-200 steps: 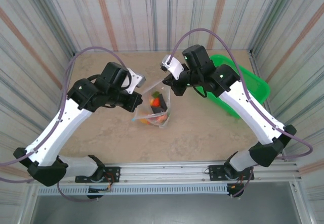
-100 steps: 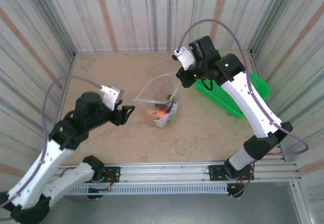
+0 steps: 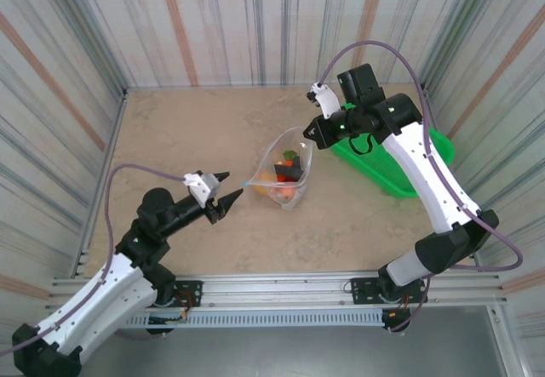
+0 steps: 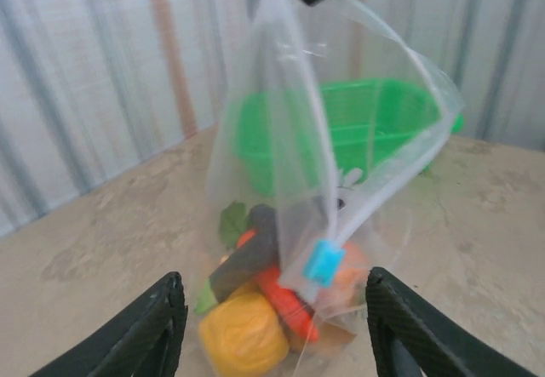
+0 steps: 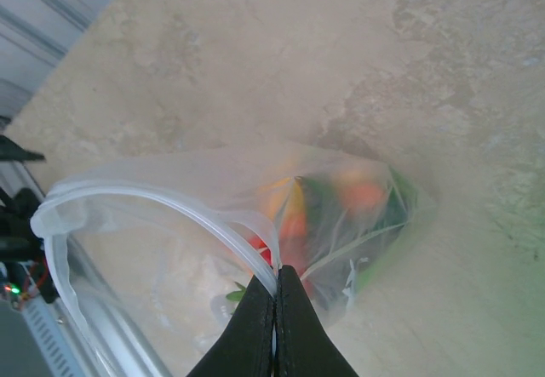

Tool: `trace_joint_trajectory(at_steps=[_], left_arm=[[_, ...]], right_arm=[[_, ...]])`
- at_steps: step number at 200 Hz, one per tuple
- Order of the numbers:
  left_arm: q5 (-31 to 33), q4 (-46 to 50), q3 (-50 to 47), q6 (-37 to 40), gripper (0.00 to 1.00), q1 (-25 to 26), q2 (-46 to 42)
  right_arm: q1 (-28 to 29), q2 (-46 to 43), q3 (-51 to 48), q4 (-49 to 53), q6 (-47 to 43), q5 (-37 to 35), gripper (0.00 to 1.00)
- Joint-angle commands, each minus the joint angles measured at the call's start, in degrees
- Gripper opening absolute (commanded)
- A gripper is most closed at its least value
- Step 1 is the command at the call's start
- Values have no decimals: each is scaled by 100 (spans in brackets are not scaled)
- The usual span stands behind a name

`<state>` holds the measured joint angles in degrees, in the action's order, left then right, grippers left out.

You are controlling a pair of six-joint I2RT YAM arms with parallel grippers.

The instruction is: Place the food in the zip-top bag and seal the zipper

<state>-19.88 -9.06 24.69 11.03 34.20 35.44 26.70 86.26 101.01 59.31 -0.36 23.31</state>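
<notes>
Pale marbled table, shut in by corrugated metal walls on the left, far and right sides. Open surface along left and far edges. Green basket against right edge. Clear bag near centre, mouth gaping, hung from right claw, clamped on the zipper. Food heaped inside. Left claw apart, holding nothing, just beside blue slider.

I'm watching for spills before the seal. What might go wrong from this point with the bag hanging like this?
The zip-top bag hangs from one pinch of the right gripper on its zipper; a slip could drop the food. The mouth gapes open, so a tilt might spill it. The left gripper is open and apart from the small blue slider, which it may miss on floppy film.
</notes>
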Motion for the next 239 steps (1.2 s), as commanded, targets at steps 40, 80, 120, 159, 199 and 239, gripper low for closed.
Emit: trace_joint_trajectory(at_steps=[40,80,120,159,199,239], left_arm=[[-600,-315,278,2572,60,149,724],[-83,-1425,185,2200,52,122,1456],[219,-2320,-9,1763,35,111,1688],[209,-3096,-217,1253,42,-19,1946],[-87,-4050,-224,761,42,-61,2547],[-209,-4512,-214,454,26,-198,2945]], right_arm=[[-68,-163,-239,-389,465,701,1],[-75,-325,-371,-480,477,780,1],[-195,-475,-455,-533,502,785,1],[-463,-561,-589,-775,686,1070,0],[-653,-559,-778,-1066,937,1408,0],[-727,-568,-837,-1105,963,1447,0]])
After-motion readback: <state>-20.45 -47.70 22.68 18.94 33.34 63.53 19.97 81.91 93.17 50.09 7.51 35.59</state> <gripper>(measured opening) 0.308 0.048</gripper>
